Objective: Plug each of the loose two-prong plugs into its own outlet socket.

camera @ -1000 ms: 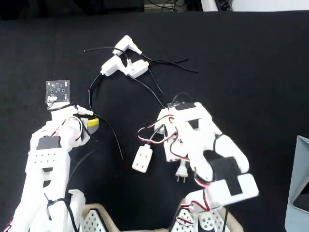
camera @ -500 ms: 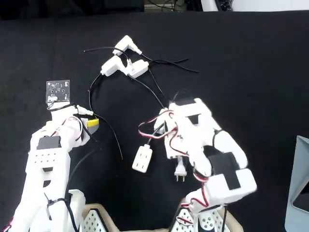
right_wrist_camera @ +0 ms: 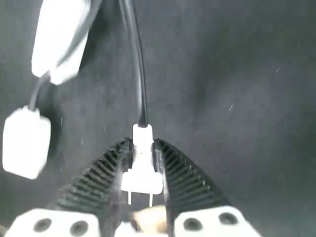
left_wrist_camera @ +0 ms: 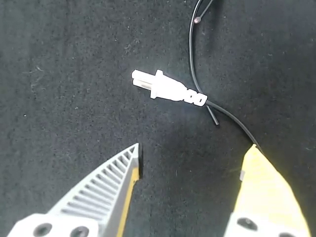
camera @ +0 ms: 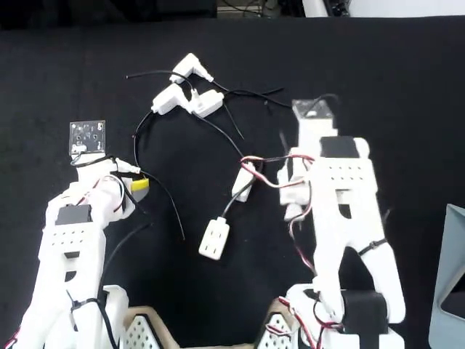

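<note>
We record a robotics lab bench: black cloth table (camera: 407, 80), two white arms (camera: 341, 211) side by side with exposed red wiring (camera: 265, 161).

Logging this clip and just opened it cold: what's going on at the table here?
Two robot arms are working with plugs and sockets on a black table. The right gripper has its fingers shut on a white plug, with the cord running away from it; this plug is not in a socket. The left gripper hangs open above a loose plug lying on the table. A white socket block lies between the arms.
</note>
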Controlling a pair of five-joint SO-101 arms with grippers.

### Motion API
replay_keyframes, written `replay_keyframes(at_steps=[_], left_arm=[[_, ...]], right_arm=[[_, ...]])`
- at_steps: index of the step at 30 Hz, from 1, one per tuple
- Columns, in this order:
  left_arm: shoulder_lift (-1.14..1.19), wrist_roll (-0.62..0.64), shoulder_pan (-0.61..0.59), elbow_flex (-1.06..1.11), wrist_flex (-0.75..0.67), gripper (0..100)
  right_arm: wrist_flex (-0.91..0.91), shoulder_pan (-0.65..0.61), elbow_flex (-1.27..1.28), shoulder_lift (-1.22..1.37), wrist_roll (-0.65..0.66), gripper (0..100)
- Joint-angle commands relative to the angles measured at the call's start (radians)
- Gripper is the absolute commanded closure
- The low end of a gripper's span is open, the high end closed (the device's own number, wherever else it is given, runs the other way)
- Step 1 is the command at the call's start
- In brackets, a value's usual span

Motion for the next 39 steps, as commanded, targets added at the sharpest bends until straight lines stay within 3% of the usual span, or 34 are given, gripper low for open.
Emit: replay_keyframes(at_steps=[1, 5, 11, 34, 39], left_arm=[[-0.021, -0.005, 0.001, -0.002, -0.018, 68], [-0.021, -0.005, 0.001, -0.002, -0.017, 68], [-0.021, -0.005, 0.001, 0.010, -0.018, 68], [-0.021, -0.005, 0.001, 0.010, -0.020, 68], [-0.021, -0.005, 0.001, 0.010, -0.020, 68]], right_arm=[[-0.124, 0.017, 0.004, 0.007, 0.009, 98.7], [-0.192, -0.002, 0.015, 0.124, 0.006, 97.3], [-0.100, 0.009, -0.094, 0.242, 0.000, 85.2], [-0.038, 0.040, -0.189, 0.567, -0.002, 91.3], [0.054, 0.014, -0.206, 0.573, -0.002, 91.3]])
